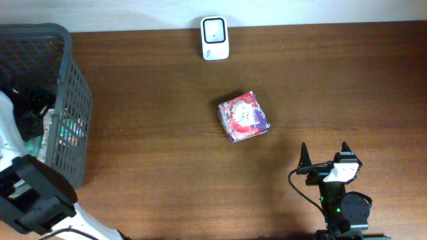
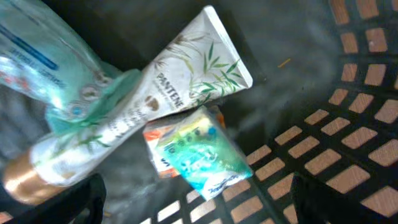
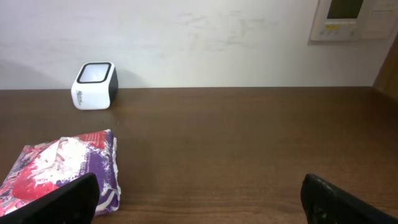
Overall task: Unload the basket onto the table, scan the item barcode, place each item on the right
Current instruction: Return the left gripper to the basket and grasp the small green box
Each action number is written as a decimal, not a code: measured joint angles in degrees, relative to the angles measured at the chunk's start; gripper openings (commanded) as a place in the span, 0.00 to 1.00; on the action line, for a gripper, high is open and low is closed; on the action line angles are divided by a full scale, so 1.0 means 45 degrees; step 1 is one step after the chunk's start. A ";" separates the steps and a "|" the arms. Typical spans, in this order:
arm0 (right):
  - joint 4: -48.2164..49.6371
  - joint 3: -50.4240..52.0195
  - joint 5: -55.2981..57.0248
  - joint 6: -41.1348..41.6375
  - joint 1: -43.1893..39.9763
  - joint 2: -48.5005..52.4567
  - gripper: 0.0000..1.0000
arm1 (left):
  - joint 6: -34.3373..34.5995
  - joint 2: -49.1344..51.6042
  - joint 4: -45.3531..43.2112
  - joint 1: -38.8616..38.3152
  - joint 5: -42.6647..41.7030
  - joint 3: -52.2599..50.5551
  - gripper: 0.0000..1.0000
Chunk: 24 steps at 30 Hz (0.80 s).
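**Barcode scan: nothing picked up, nothing shown to the reader**

**Left.** Dark mesh basket at the bench's left end, with the left arm reaching into it. Contents, by the left wrist view: clear bag with blue print, white shampoo tube with a gold cap lying slantwise, and a small green pack beside the tube's flat end. The left tool hangs over these with its fingers wide apart and nothing between them. The green pack lies nearest its centre line.

**Centre.** Red-and-purple packet lies flat on the bench, apart from everything else. The white scanner stands at the far edge against the wall, window facing the packet, well apart from it.

**Right.** The right tool is at the near edge with its fingers spread and empty, pointing towards the wall, to the right of packet and scanner.

**Status.** Judged to be at the start. No item is gripped and none is held before the scanner. It cannot be settled whether the item meant is a basket piece or the packet. Picking up, carrying, turning the barcode to the window and presenting it all appear left to do. No barcode shows in any view.

**Surface and room.** The bench is dark brown wood grain, smooth with a slight sheen. The wall is off-white and lightly scuffed, with a pale wall panel at upper right.
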<state>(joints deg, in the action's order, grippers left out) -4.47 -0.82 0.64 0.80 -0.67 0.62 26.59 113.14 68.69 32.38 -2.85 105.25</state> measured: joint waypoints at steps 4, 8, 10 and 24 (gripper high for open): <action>0.0000 0.0000 0.0000 0.0000 0.0000 0.0000 0.99 | 0.0539 0.0000 -0.1156 -0.0559 -0.0019 -0.0986 0.93; 0.0000 0.0000 0.0000 0.0005 0.0005 0.0000 0.99 | 0.1462 0.0000 -0.1608 -0.0670 0.0214 -0.1860 0.94; 0.0000 0.0000 0.0000 0.0000 0.0005 0.0000 0.99 | 0.1681 0.0000 -0.1787 -0.0670 0.0287 -0.2288 0.94; 0.0000 0.0000 0.0000 0.0005 0.0005 0.0000 0.99 | 0.2079 -0.0005 -0.3240 -0.0670 0.0831 -0.3716 0.78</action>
<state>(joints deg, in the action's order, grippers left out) -4.47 -0.82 0.64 0.82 -0.64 0.62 35.94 113.12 54.11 29.36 0.89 88.53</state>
